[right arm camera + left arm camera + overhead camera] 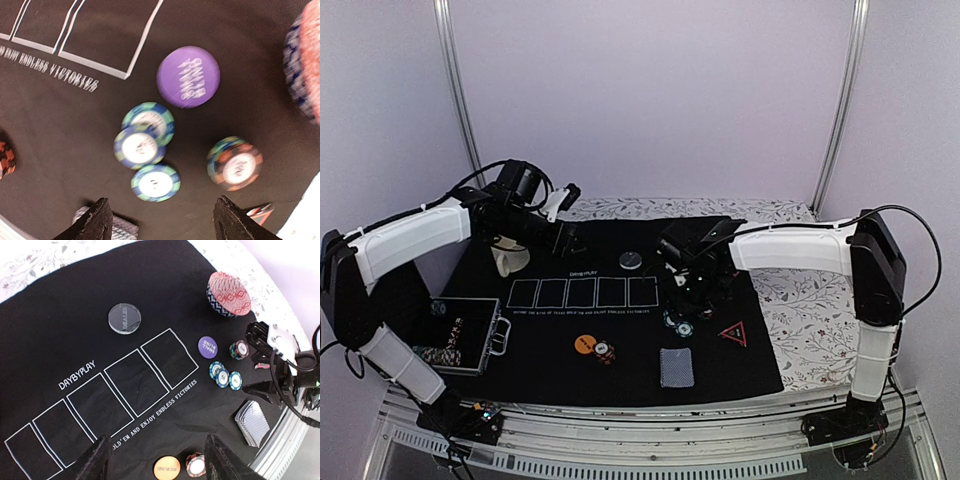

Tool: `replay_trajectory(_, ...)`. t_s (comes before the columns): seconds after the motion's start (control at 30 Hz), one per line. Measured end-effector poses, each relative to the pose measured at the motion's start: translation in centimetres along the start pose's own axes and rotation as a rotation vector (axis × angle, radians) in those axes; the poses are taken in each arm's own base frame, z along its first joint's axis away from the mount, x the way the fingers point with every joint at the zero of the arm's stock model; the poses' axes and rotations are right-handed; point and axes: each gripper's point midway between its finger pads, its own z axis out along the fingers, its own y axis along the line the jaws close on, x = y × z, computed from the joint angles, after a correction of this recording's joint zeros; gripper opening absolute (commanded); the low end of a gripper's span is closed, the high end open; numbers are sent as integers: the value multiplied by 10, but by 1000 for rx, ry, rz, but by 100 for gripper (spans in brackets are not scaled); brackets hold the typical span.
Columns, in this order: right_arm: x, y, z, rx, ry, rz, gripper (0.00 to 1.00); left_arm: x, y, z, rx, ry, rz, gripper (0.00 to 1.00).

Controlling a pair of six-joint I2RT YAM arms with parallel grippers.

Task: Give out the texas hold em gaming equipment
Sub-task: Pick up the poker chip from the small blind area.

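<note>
On the black felt mat (550, 360), three blue-green poker chips (147, 145) lie just below the purple disc (188, 76), with an orange-green chip stack (235, 163) to their right. My right gripper (162, 202) hovers open above them with nothing between its fingers. In the top view it (692, 295) is just above those chips (678, 325). The card deck (676, 367) lies at the mat's front, and the red-edged triangle marker (733, 332) to its right. An orange disc (167, 468) and a red chip (196, 465) lie below my open, empty left gripper (157, 440). The black disc (124, 318) sits behind the card outlines.
A red patterned bowl (229, 294) stands at the mat's far right, close to the right arm. A cream mug (510, 258) sits under the left arm. An open metal case (465, 335) with chips lies at the left front. A floral cloth (800, 320) covers the table to the right.
</note>
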Motion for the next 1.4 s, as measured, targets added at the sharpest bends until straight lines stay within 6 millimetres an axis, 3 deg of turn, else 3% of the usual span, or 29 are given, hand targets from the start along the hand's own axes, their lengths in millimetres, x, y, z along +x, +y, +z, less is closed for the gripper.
replay_trajectory(0.17,15,12,14,-29,66,26,69,11,4,4,-8,25,-1,64)
replay_trajectory(0.4,36,10,43,0,168,46,66,19,7,9,-11,40,-3,64)
replay_trajectory(0.63,33,8,44,-23,176,70,50,20,8,9,-13,41,-4,64)
replay_trajectory(0.9,30,3,46,7,198,69,49,19,11,9,-25,39,1,64)
replay_trajectory(1.1,26,4,47,21,205,59,35,19,13,9,-34,37,0,64)
replay_trajectory(1.4,24,1,44,51,193,48,30,22,15,10,-40,43,0,64)
